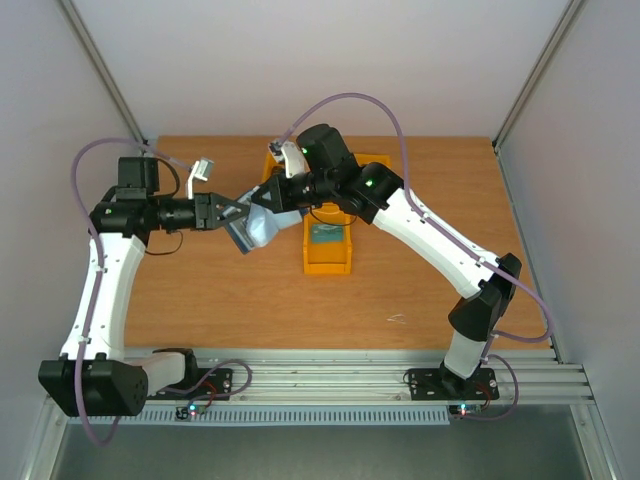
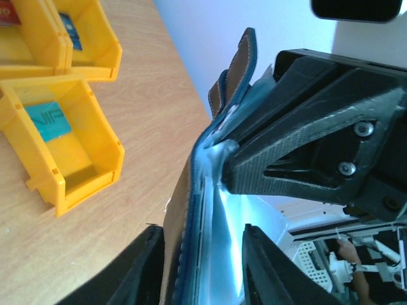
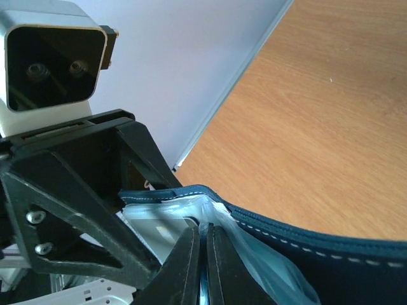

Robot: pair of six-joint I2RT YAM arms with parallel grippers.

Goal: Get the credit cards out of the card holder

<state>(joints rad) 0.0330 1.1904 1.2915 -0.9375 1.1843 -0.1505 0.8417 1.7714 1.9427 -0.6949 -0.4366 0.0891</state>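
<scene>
Left claw [image 1: 238,215] is closing on the hanging holder; right claw [image 3: 205,241] is pinched shut inside it. Let left claw grip, then open right claw.

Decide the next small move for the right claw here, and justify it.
Probably open the right claw to let go of the card holder, once the left claw has closed on it. The left claw is closing on the holder in mid-air, and the right claw is pinched shut at its clear sleeve, apparently on something thin, likely the sleeve itself.

White left arm [image 1: 100,290] and right arm [image 1: 440,235], black joints [image 1: 478,312]
Lilac cables [image 1: 350,96] looping off both, green LEDs [image 1: 306,152] up top, silver screws [image 2: 364,129] in matte black brackets [image 2: 305,121].
</scene>
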